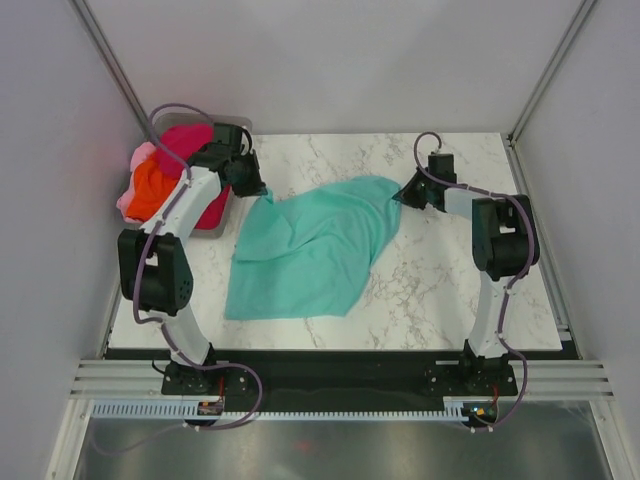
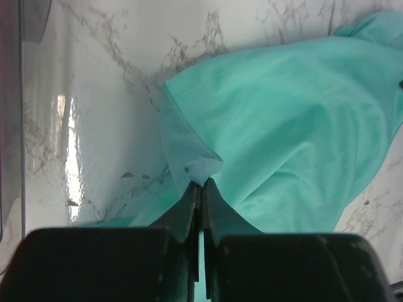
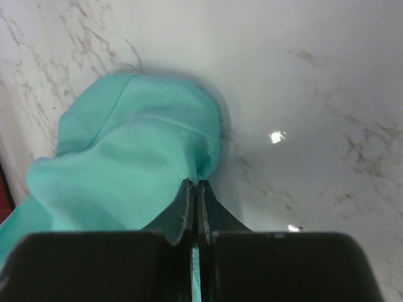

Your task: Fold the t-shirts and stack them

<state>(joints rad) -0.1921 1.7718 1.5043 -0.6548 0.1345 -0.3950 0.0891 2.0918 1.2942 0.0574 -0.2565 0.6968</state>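
The teal t-shirt (image 1: 310, 250) lies spread and rumpled in the middle of the marble table. My left gripper (image 1: 258, 190) is shut on its far left corner, seen as pinched teal cloth (image 2: 203, 168) in the left wrist view. My right gripper (image 1: 402, 192) is shut on its far right corner, seen as a teal fold (image 3: 145, 151) in the right wrist view. The orange t-shirt (image 1: 150, 190), the magenta-red t-shirt (image 1: 185, 140) and the light pink t-shirt (image 1: 138, 160) lie bunched in the clear bin at the far left.
The clear plastic bin (image 1: 222, 212) stands at the table's far left corner, close to my left arm. Grey walls enclose the table on the left, right and back. The table's right half (image 1: 450, 280) shows bare marble.
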